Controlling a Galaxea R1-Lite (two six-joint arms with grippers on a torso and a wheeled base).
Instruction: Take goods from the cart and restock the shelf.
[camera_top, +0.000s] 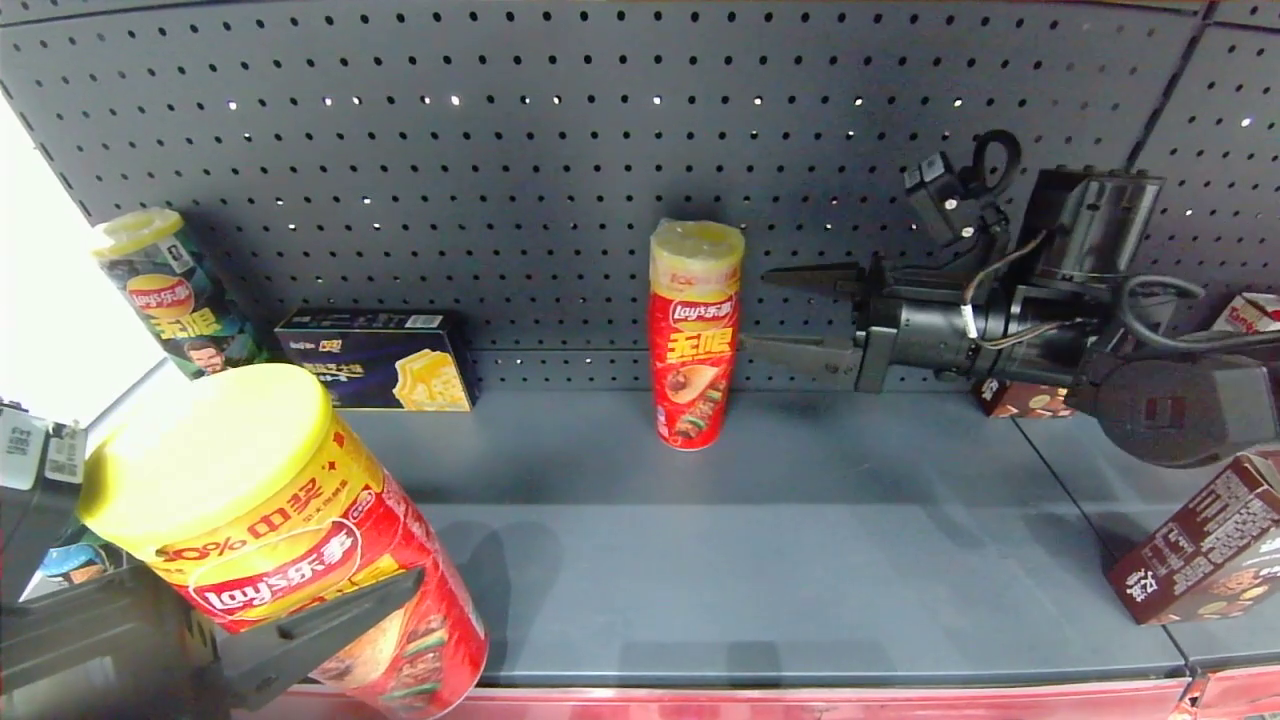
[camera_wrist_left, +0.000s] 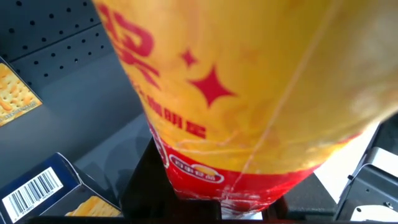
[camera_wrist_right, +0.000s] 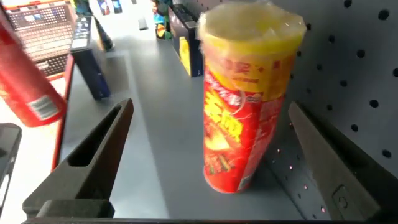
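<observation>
Left pincer — around red chip can

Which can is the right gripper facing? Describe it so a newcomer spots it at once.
On the grey shelf, close to the pegboard near the middle, stands a slim red chip can with a yellow lid, just off the open right gripper. It is the only red can standing there: the far-left can is dark green, and the fatter can is held up at front left.

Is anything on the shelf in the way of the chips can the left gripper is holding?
Nothing visible does. The shelf ahead of the chips can in the left gripper lies bare; the standing red can is farther right.
</observation>
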